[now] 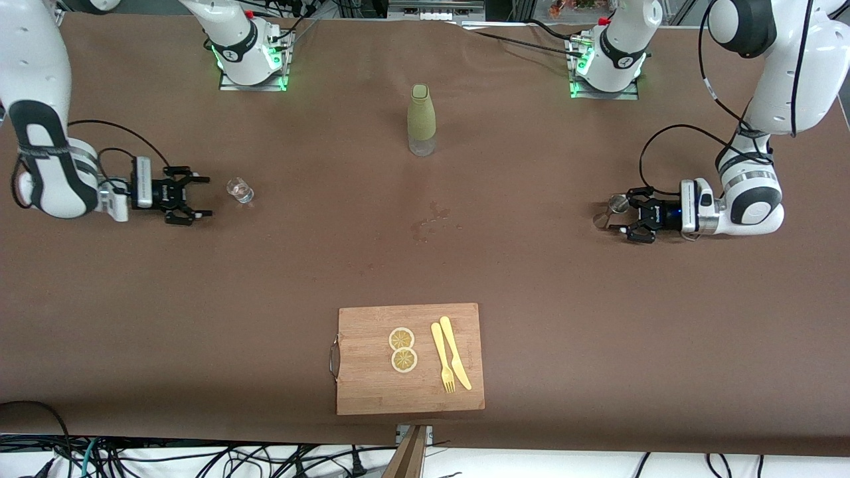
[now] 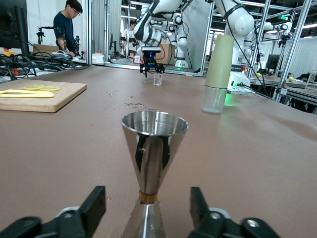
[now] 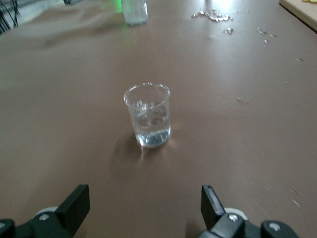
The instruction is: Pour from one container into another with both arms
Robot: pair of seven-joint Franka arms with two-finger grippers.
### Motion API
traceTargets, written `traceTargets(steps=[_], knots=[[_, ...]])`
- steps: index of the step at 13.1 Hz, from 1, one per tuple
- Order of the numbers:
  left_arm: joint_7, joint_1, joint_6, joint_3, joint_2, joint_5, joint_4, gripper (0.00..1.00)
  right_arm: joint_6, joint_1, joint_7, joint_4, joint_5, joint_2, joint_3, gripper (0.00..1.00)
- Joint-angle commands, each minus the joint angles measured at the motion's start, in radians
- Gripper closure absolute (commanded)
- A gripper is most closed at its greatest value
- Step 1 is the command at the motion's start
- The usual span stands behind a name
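A steel double-cone jigger [image 1: 615,205] [image 2: 154,147] stands on the brown table at the left arm's end. My left gripper [image 1: 627,214] [image 2: 147,208] is open around its waist, with both fingers clear of the metal. At the right arm's end stands a small clear glass [image 1: 240,190] [image 3: 148,115] holding a little water. My right gripper [image 1: 207,196] [image 3: 143,201] is low over the table beside the glass, open, with nothing between its fingers. The glass sits a short way off the fingertips.
A tall bottle in a green sleeve [image 1: 421,119] [image 2: 218,74] stands mid-table, near the arms' bases. Water drops [image 1: 431,219] dot the middle. A wooden cutting board [image 1: 365,385] with lemon slices, a yellow fork and a knife lies near the front camera's edge.
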Motion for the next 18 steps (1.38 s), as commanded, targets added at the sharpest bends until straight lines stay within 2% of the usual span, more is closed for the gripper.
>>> traceTargets(steps=[1,3,5,9,11,13,14,16,18], knots=[[0.095,0.007,-0.031,0.043,0.001,0.055,0.025,0.0,0.088,-0.001,0.06,-0.096,-0.079,-0.161,-0.036,0.0],[0.03,0.007,-0.03,0.098,-0.038,0.121,0.056,0.0,0.184,0.005,0.279,-0.125,-0.107,-0.24,-0.048,0.0],[-0.094,0.01,-0.022,0.152,-0.111,0.211,0.095,0.0,0.196,0.013,0.535,-0.121,-0.19,-0.283,-0.048,0.0],[-0.477,0.027,0.062,0.16,-0.33,0.403,0.108,0.0,0.196,0.042,1.009,-0.112,-0.306,-0.354,-0.048,0.0],[-0.748,0.02,0.085,0.158,-0.445,0.527,0.115,0.0,0.194,0.064,1.299,-0.11,-0.361,-0.392,-0.051,0.0],[-1.038,0.014,0.102,0.134,-0.556,0.636,0.131,0.0,0.177,0.088,1.543,-0.09,-0.476,-0.432,-0.051,0.0],[-1.175,0.012,0.104,0.088,-0.611,0.695,0.14,0.0,0.107,0.096,1.666,-0.052,-0.542,-0.445,-0.051,0.0],[-1.425,0.01,0.101,0.005,-0.697,0.84,0.169,0.0,-0.048,0.128,1.908,0.087,-0.7,-0.445,-0.044,0.0],[-1.631,-0.025,0.096,-0.024,-0.765,0.937,0.181,0.0,-0.14,0.142,2.013,0.196,-0.809,-0.451,-0.001,0.0]])
